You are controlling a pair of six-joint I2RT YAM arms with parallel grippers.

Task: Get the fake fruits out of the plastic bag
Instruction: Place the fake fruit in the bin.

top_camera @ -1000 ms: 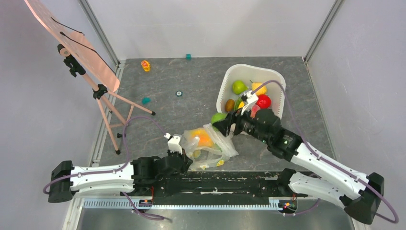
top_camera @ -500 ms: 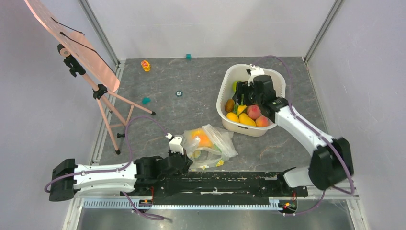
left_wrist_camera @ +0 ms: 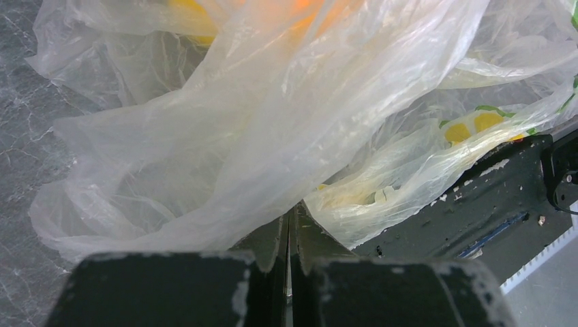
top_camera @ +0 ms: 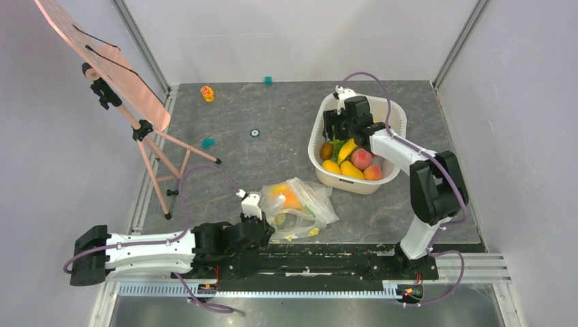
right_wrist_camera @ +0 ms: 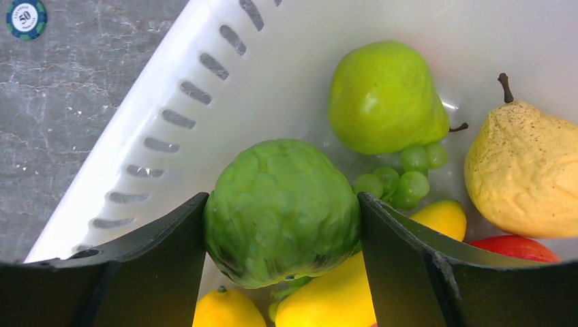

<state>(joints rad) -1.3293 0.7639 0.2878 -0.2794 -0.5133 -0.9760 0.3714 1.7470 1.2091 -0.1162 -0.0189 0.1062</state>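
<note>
Basin (right_wrist_camera: 204, 88) now holds right gripper (right_wrist_camera: 283, 204), moved from bag, clamped on one green fruit (right_wrist_camera: 279, 218); left gripper (left_wrist_camera: 289, 219) pinches one plastic bag (left_wrist_camera: 238, 122)

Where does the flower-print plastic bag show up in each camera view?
Top external: plastic bag low centre, near the arm bases.
Left wrist: bag fills most of the frame, pinched in the left gripper.
Right wrist: not in it.
Shared landmark: the grey marbled tabletop.

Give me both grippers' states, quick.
Left gripper: closed, pinching the plastic bag.
Right gripper: closed on the bumpy green fruit, over the white basin.
</note>
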